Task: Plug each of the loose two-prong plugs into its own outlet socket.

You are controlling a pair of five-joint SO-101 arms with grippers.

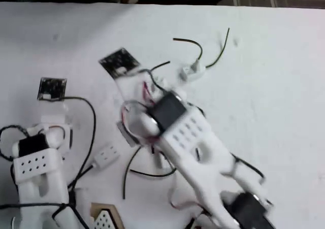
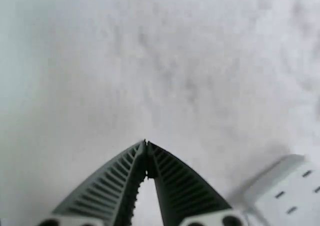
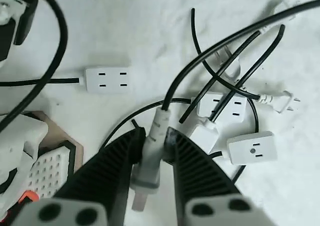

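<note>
My right gripper (image 3: 153, 134) is shut on a pale two-prong plug (image 3: 148, 165) whose black cord (image 3: 210, 48) runs away across the table. Beyond it lie a white outlet socket (image 3: 107, 79) on a black cable, a second outlet (image 3: 222, 105) under crossing cords, and a third socket block (image 3: 251, 148). A loose white plug (image 3: 281, 101) lies past them. From above, the right arm (image 1: 190, 132) leans over the table's middle, beside an outlet (image 1: 105, 155). My left gripper (image 2: 146, 147) is shut on nothing above bare white table, with an outlet's corner (image 2: 287, 186) beside it.
Another white plug block (image 1: 192, 71) with loose black cords lies farther back on the table. The left arm (image 1: 35, 163) rests at the near left. A brown-edged perforated piece (image 1: 104, 219) sits at the front edge. Black cables loop between the arms.
</note>
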